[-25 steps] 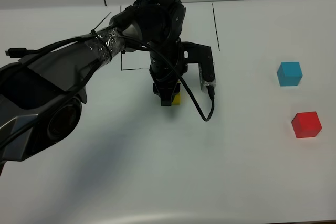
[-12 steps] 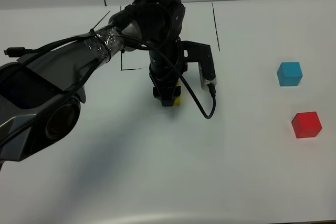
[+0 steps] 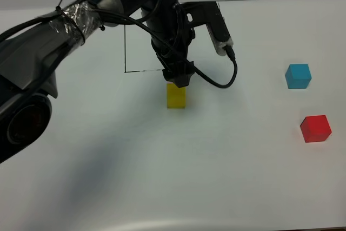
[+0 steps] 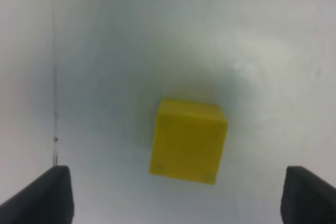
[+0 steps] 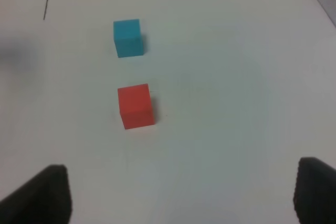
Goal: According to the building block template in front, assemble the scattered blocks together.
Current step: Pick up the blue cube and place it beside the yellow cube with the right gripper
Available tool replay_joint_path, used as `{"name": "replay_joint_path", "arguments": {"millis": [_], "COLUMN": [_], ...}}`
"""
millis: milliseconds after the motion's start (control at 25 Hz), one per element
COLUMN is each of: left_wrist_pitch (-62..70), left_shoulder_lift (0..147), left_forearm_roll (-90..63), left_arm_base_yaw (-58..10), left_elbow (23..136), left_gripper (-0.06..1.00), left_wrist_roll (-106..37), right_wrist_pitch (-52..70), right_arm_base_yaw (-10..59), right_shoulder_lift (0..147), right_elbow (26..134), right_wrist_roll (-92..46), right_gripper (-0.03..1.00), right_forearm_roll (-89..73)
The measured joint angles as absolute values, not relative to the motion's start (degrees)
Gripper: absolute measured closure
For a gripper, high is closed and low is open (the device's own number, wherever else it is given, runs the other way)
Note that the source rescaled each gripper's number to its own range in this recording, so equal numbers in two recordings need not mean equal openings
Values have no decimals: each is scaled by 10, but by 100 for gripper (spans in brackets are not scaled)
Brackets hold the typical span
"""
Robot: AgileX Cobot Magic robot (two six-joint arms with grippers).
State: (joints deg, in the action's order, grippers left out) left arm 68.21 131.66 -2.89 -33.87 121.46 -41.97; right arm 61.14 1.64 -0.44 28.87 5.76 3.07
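The yellow cube (image 3: 175,96) sits alone on the white table (image 3: 162,177), just in front of a thin black drawn outline (image 3: 141,71). The cubes inside that outline are hidden behind my left arm. My left gripper (image 3: 181,78) hangs open just above and behind the yellow cube, apart from it. In the left wrist view the yellow cube (image 4: 188,140) lies between the wide-apart fingertips of the left gripper (image 4: 176,199). The cyan-blue cube (image 3: 298,76) and the red cube (image 3: 315,128) sit at the right. My right gripper (image 5: 184,198) is open and empty, back from the cyan-blue cube (image 5: 127,37) and red cube (image 5: 136,106).
A black cable (image 3: 216,82) loops from the left wrist down toward the table, right of the yellow cube. A black line (image 4: 54,77) runs beside the cube in the left wrist view. The right arm does not show in the exterior view.
My left gripper has opened, let go of the yellow cube and risen toward the back. The cube stays on the table. The blue and red cubes have not moved.
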Motion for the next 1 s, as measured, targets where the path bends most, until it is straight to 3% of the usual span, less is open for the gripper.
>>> {"name": "replay_joint_path", "arguments": {"millis": [480, 1000], "left_wrist_pitch": [675, 539], "left_shoulder_lift": [1224, 1040], "left_forearm_roll": [-67, 0], "left_arm_base_yaw": [-215, -80], "left_elbow": [1171, 902], "left_gripper": [25, 25], "left_wrist_roll": [-233, -111], "right_wrist_pitch": [611, 611], "right_arm_base_yaw": [16, 16], "right_shoulder_lift": [-4, -4], "right_elbow": [289, 289], "right_wrist_roll": [58, 58], "right_gripper": [24, 24], "right_forearm_roll": [31, 31]}}
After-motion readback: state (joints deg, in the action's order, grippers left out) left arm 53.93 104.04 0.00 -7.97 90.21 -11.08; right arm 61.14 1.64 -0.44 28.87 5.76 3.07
